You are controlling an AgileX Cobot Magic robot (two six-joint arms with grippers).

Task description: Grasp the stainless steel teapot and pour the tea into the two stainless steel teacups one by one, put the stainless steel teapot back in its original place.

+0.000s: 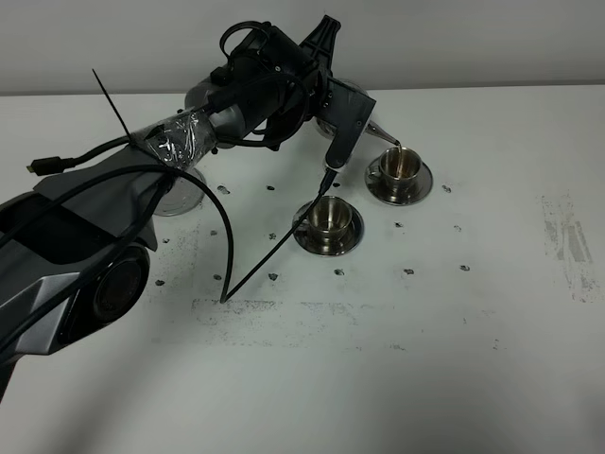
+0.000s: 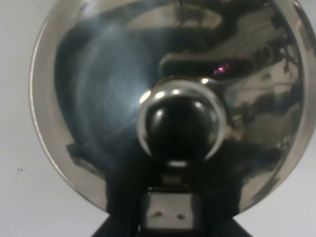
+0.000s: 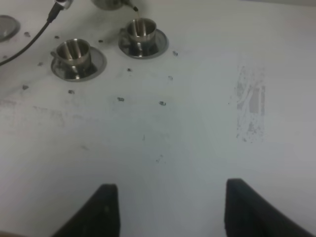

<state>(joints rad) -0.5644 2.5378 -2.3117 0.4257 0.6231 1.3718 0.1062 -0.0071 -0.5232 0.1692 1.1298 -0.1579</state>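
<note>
- While the left gripper point(image 1: 340, 123) is clamped on the small shiny stainless steel teapot point(image 2: 98, 98) with the domed, knobbed lid, the pot hangs tilted above the table. Its thin curved spout point(image 1: 386, 134) is tipped down over the far teacup point(image 1: 402, 167), a low shiny steel cup on a round saucer.
- Pouring into that cup looks to be the step in hand. Its inside shows a brownish tone, though whether tea is falling is too fine to tell.
- To do it well, hold the spout tip over the cup's middle and add tilt slowly. Level the pot before travelling so nothing drips on the saucer.
- The near teacup point(image 1: 331, 218), its twin, sits just beside the far one, toward the front. The shift to it is short, and lifting slightly first should clear both rims.
- A loose black cable point(image 1: 327, 172) dangles from the left arm point(image 1: 113, 246), its loop hanging to the left of the near teacup. I judge it the likeliest thing to snag or knock a cup.
- The flat round steel tray point(image 1: 177, 199), the pot's home, lies well apart on the left, partly hidden by the arm.
- The right gripper point(image 3: 173, 212) has its fingers spread with nothing between them, over white tabletop point(image 1: 473, 359) well away from the cups. Open room lies to the right and front.
</note>
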